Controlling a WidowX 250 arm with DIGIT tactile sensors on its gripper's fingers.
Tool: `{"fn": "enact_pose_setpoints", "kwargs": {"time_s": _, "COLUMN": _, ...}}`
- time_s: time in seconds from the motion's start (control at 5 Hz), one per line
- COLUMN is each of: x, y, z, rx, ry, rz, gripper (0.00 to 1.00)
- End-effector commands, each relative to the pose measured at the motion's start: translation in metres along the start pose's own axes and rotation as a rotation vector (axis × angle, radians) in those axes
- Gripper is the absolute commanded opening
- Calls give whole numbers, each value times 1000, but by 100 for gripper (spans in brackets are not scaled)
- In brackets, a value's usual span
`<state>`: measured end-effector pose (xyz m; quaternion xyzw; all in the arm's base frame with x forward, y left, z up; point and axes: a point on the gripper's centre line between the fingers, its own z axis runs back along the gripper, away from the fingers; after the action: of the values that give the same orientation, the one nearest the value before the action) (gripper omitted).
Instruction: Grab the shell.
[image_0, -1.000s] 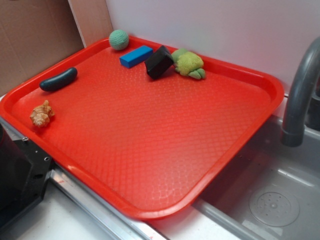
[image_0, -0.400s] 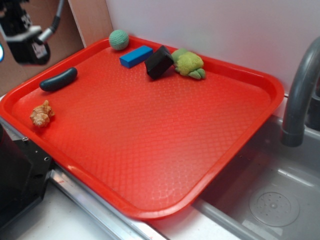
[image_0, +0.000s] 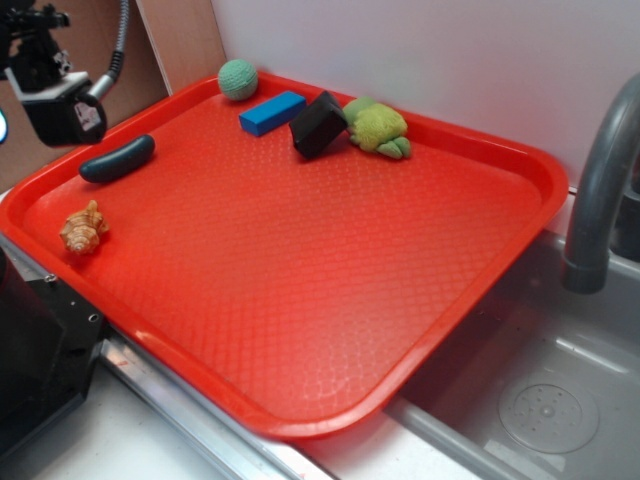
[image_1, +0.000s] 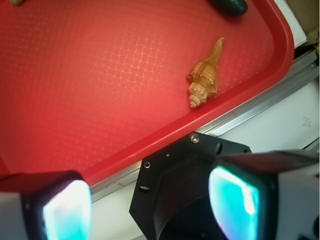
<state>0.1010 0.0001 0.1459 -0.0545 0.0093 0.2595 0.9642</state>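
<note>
Red tray beside a steel sink, under a white wall. Shell lay near the tray's left edge, apart from everything else, pointed tip toward a dark green cucumber-shaped piece. Along the far rim: green ball, blue block, black block, green plush toy. Gripper hung above the tray's edge, fingers spread, clutching nothing, well apart from the shell.

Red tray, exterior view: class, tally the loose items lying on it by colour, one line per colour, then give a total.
Green: 2, ball and plush toy
Blue: 1, block
Black: 1, block
Dark teal: 1, long rounded piece
Tan-orange: 1, shell
Total: 6
</note>
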Motion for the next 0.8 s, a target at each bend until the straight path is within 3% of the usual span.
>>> {"fn": "enact_pose_setpoints", "kwargs": {"time_s": 0.0, "x": 13, "y": 15, "z": -31, "rx": 69, "ry": 16, "rz": -5, "gripper": 100}}
{"fn": "enact_pose_setpoints", "kwargs": {"time_s": 0.4, "x": 34, "y": 50, "z": -90, "rx": 165, "ry": 115, "rz": -146, "gripper": 100}}
{"fn": "enact_pose_setpoints", "kwargs": {"time_s": 0.6, "x": 81, "y": 54, "z": -110, "rx": 152, "ry": 154, "rz": -168, "gripper": 100}}
